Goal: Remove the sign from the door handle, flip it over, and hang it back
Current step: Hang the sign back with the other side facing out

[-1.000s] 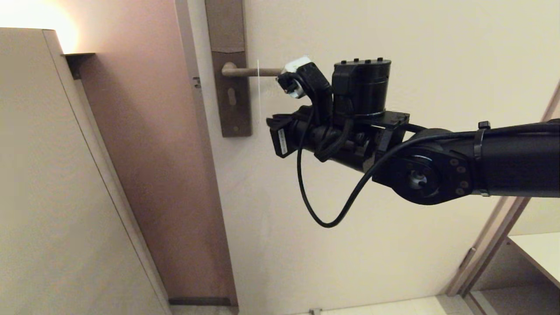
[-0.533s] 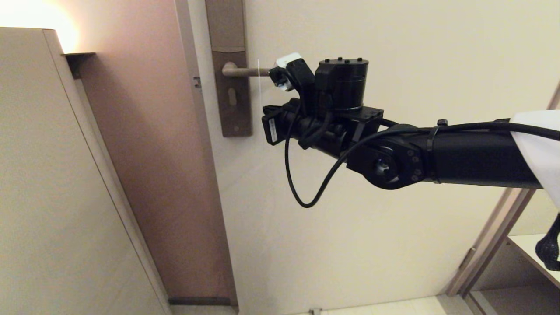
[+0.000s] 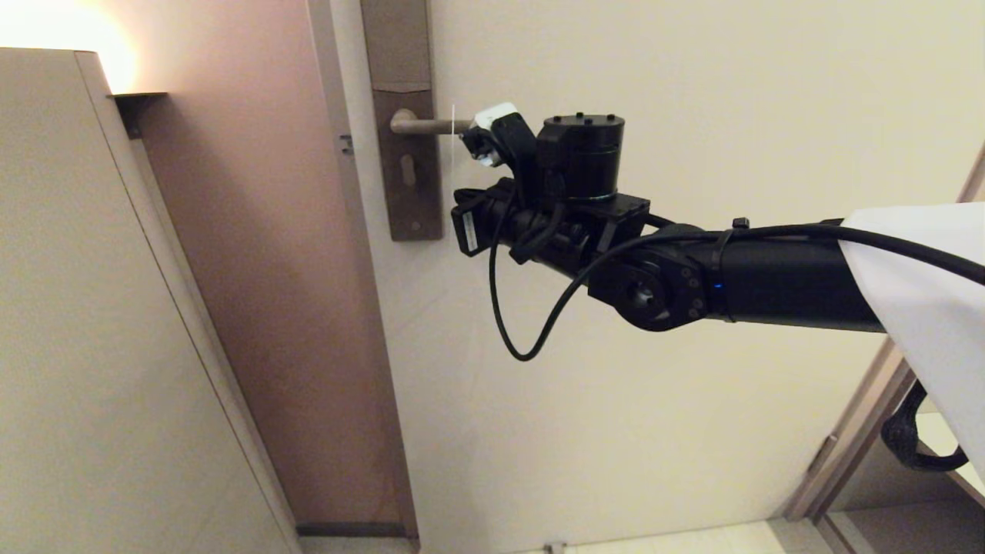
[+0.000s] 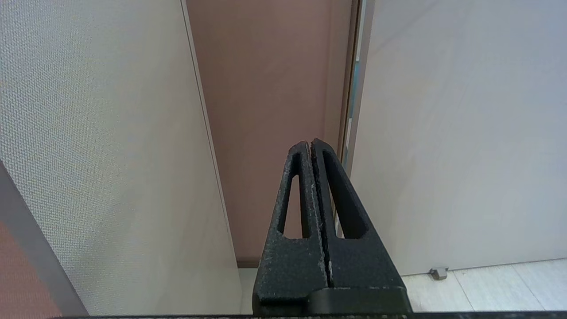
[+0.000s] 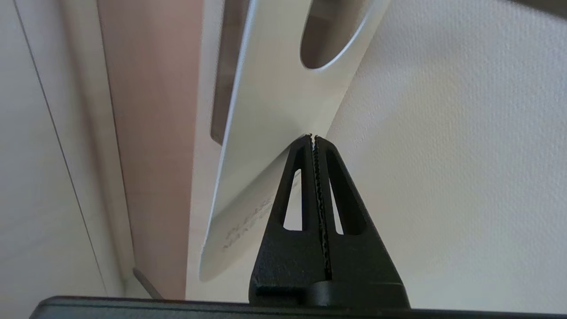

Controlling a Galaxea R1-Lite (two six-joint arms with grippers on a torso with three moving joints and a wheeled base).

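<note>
The sign (image 3: pixel 453 138) hangs edge-on from the door handle (image 3: pixel 419 125), a slim lever on a brown backplate (image 3: pixel 404 177). In the right wrist view the sign (image 5: pixel 274 102) shows its white side, with the oval hole uppermost and faint text low down. My right gripper (image 5: pixel 312 137) is shut, its tips right at the sign's door-side edge. I cannot tell whether they touch it. The right arm (image 3: pixel 585 223) reaches across the door to just beside the lever's end. My left gripper (image 4: pixel 311 142) is shut on nothing, low down and facing the door frame.
A beige cabinet panel (image 3: pixel 92 308) stands close on the left, with a brown wall strip (image 3: pixel 269 269) between it and the cream door (image 3: pixel 692 92). A door stop (image 4: pixel 438 272) sits on the floor. White cloth (image 3: pixel 923 292) covers the right upper arm.
The right arm has moved left along the door, bringing its shut gripper up to the sign. The sign itself has stayed hanging in the same place.
</note>
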